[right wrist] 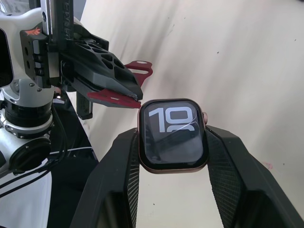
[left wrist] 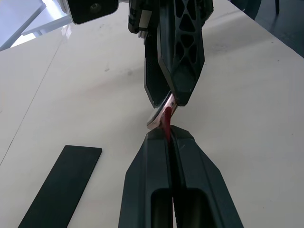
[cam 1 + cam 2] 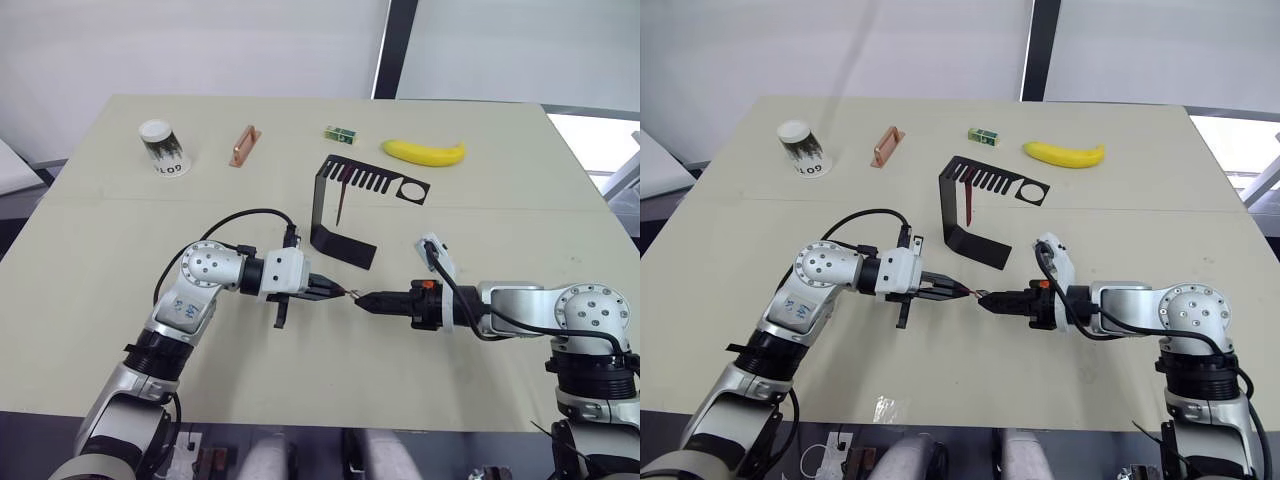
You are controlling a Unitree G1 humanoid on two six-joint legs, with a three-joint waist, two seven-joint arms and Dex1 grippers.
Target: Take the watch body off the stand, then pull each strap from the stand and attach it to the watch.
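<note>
One watch body [image 1: 172,140], one stand [image 3: 340,215] and two straps are on show. One strap [image 1: 114,98] is pinched flat in the left pincer [image 3: 335,291], whose fingers are closed tight on it; its dark-red end touches the upper edge of the watch body, at about 10 o'clock on the case. The second strap [image 3: 341,200] hangs from the comb slots of the stand, pointing down inside the bracket. The watch body sits clamped between the two fingers of the right pincer [image 3: 364,300], which are closed narrowly on its sides; its screen is lit and shows large pale digits that read roughly "10". A small crown shows on one side of the case.

The two pincers meet tip to tip above the counter [image 3: 100,300], at about 6 o'clock from the stand and near its flat foot.

Along the far side of the counter, each counted once: a white paper cup [image 3: 163,147] at 10 o'clock from the stand, its dark print reading something like "GOLD" seen upside down; a copper-coloured bar [image 3: 244,146] just beside it toward the stand; a small green box [image 3: 340,134] at 12 o'clock, its label too small to read; and a yellow banana [image 3: 424,152] at 1 o'clock.
</note>
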